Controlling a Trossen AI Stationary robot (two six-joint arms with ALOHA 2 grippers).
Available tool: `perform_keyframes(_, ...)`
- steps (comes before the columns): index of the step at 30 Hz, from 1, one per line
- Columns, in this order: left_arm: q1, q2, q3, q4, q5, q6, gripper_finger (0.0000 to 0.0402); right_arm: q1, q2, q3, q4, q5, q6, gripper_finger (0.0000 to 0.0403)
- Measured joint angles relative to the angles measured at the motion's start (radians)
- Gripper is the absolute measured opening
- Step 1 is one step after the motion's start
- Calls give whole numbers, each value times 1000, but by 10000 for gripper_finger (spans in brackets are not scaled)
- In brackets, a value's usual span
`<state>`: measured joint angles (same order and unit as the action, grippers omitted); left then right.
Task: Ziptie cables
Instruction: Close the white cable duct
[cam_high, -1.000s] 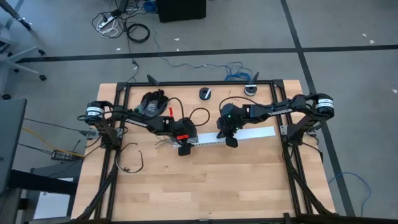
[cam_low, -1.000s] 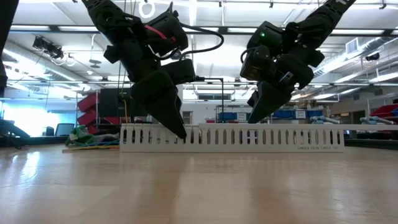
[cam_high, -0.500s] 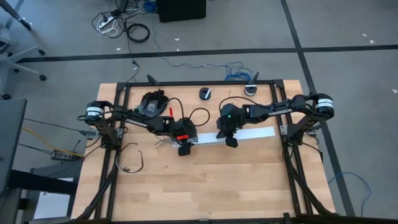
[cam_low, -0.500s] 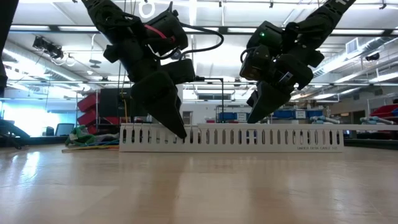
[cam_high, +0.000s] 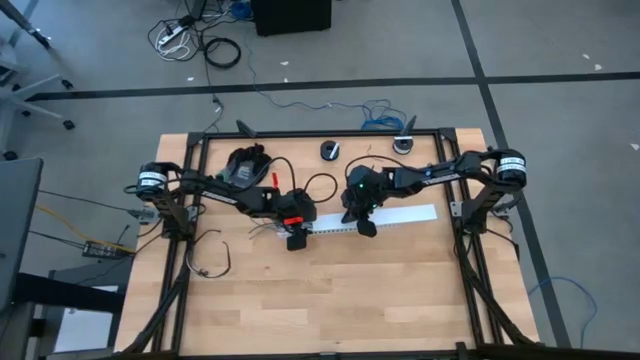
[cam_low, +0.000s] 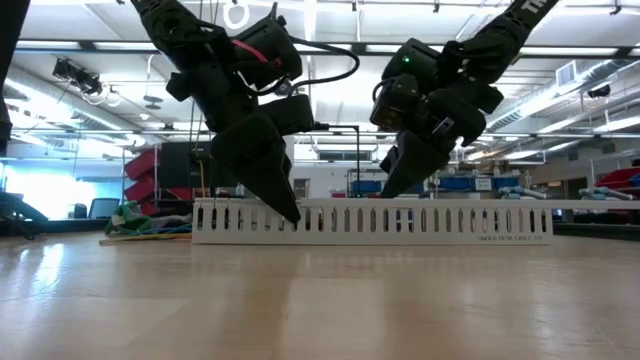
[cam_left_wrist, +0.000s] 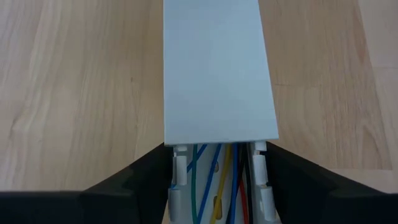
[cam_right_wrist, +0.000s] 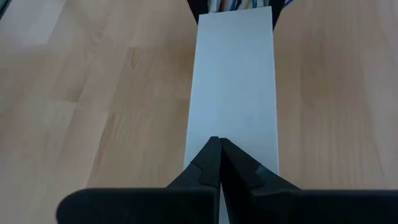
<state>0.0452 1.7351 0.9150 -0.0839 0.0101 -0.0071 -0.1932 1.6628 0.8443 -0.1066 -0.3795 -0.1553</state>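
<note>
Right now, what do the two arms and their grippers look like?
Both arms are dark, jointed, with pale round caps at the shoulders. The left gripper has tapered black fingers, a red patch and looping black cable; the right gripper shows a green light on its wrist.

Grey floor (cam_high: 90, 60) surrounds the wooden table (cam_high: 320, 290), crossed by dark tape lines (cam_high: 300, 85) at the upper part of the high view. A tangle of cables (cam_high: 195, 42) lies at the upper left, beside a black box (cam_high: 291, 14) at the top centre. In the low view, a ceiling with strip lights (cam_low: 80, 45) spans the top; bright windows (cam_low: 40, 190) glow at the left, blue bins (cam_low: 470, 183) at the right.
</note>
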Motion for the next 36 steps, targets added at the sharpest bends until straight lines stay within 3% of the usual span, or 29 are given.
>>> perform_keyframes(8,0,0,-1,5,-2,3,231,-1,89,73,-30,-44,-24,0)
perform_keyframes(20,5,-32,2,-82,52,10,295,2,110,89,-22,-46,-30,0)
perform_keyframes(29,5,-135,-1,-221,-6,13,298,1,109,89,-43,-36,-24,0)
perform_keyframes(36,5,-137,-3,-291,-18,-14,298,1,109,89,-41,-36,-26,0)
